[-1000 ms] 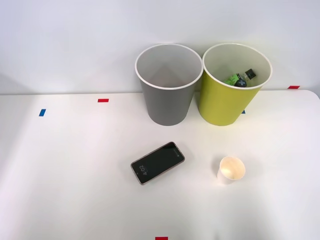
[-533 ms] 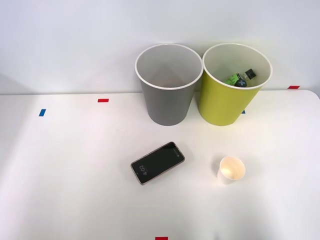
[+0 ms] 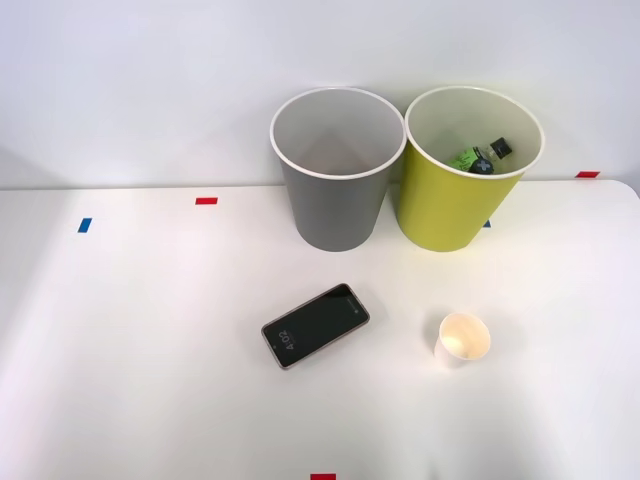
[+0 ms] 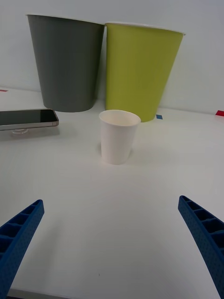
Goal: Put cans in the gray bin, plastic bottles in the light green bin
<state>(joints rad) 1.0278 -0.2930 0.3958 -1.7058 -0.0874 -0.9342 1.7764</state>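
Observation:
The gray bin point(image 3: 334, 190) stands at the back of the white table, and its pale inside looks empty. Touching its right side is the light green bin point(image 3: 455, 195). Inside that one lies one plastic bottle, with a bright green and dark cross-marked label point(image 3: 470, 160) and a black cap point(image 3: 499, 148). The wrist view shows both bins from the side, gray bin point(image 4: 67, 65) and light green bin point(image 4: 140, 70). My right gripper point(image 4: 112, 243) is open low over the table's near side, its blue ribbed fingers point(image 4: 18, 233) wide apart with nothing between them. No cans are in view.
A white paper cup point(image 3: 462, 340) stands upright in front of the light green bin, straight ahead of my gripper in the wrist view, paper cup point(image 4: 118, 135). A dark phone point(image 3: 315, 325) lies flat left of it. Red and blue tape marks dot the table.

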